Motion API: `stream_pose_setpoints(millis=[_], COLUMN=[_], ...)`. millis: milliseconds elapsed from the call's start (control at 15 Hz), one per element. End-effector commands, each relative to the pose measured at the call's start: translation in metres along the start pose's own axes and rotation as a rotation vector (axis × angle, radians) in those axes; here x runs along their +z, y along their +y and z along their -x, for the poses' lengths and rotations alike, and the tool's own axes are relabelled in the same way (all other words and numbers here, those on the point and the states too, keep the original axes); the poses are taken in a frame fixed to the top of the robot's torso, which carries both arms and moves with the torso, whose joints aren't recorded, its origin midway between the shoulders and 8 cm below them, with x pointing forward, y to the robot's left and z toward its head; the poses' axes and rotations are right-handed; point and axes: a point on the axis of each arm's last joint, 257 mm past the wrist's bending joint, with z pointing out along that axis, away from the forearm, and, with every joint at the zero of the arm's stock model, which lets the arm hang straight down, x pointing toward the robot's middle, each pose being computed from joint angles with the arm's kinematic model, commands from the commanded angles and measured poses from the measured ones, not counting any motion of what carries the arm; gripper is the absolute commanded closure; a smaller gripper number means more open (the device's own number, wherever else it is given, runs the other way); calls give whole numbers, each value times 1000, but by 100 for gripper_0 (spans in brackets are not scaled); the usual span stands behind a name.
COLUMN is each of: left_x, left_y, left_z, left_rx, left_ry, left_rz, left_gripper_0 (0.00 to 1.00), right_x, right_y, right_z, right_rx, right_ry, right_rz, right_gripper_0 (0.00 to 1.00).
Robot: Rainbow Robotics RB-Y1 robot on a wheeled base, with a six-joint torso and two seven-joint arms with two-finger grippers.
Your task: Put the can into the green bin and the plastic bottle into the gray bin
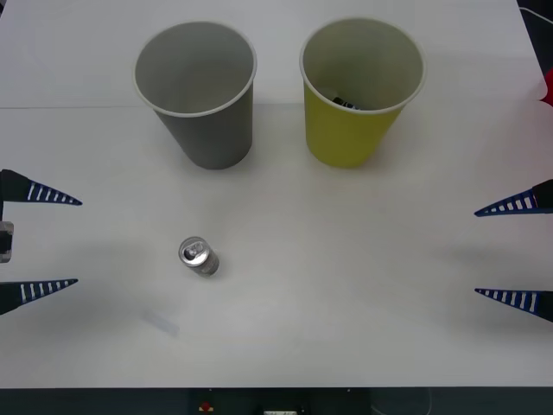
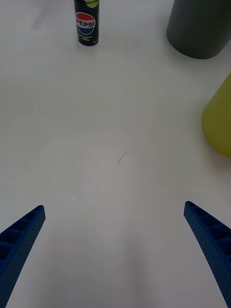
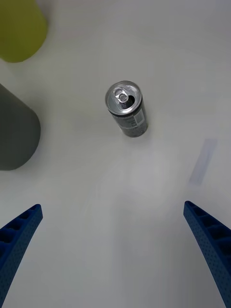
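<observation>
Upright, the can (image 1: 199, 256) stands apart from both cups (image 1: 196, 91).

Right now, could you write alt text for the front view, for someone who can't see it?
A tiny silver can stands upright on a white table, nearer the robot than two big paper cups: the gray bin and, on its right, the green bin with something dark inside. The open left gripper and right gripper wait at the side edges.

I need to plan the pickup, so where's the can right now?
In the front view the can stands upright on the white table, on the robot's left, nearer the robot than the gray bin and apart from it.
</observation>
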Motion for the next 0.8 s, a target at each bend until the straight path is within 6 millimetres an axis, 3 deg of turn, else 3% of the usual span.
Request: stream_pose_setpoints(millis=[67, 800], left_x=[1, 45], left_y=[-4, -20], left_z=[-12, -22], left_rx=[-62, -274], left_ry=[-5, -231], left_rz=[0, 5], left_gripper_0=[0, 0], right_x=[0, 0], right_y=[0, 0], right_z=[0, 0], right_rx=[0, 0], right_ry=[0, 0], right_rz=[0, 0], right_gripper_0=[0, 0])
